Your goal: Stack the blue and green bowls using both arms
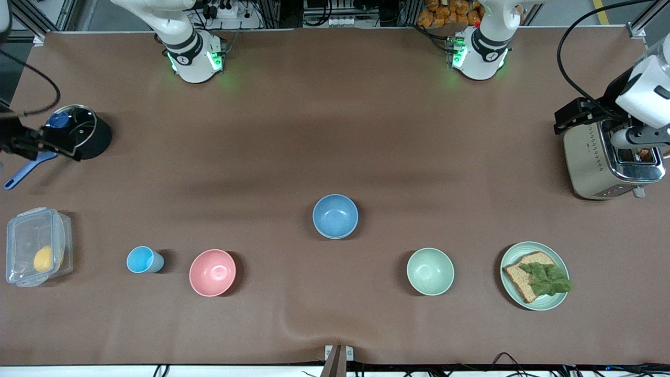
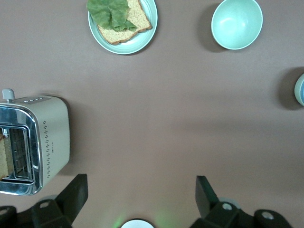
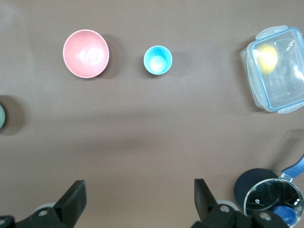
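Note:
The blue bowl (image 1: 335,215) sits upright in the middle of the table; only its edge shows in the left wrist view (image 2: 300,90). The green bowl (image 1: 430,271), pale greyish green, sits nearer the front camera, toward the left arm's end, and also shows in the left wrist view (image 2: 236,23). The two bowls stand apart. My left gripper (image 2: 140,192) is open and empty, high over bare table beside the toaster. My right gripper (image 3: 140,194) is open and empty, high over bare table beside the black pot.
A pink bowl (image 1: 212,272) and a small blue cup (image 1: 144,259) stand toward the right arm's end, with a clear lidded box (image 1: 36,246) and a black pot (image 1: 78,131). A toaster (image 1: 596,162) and a green plate (image 1: 510,293) with bread and lettuce are at the left arm's end.

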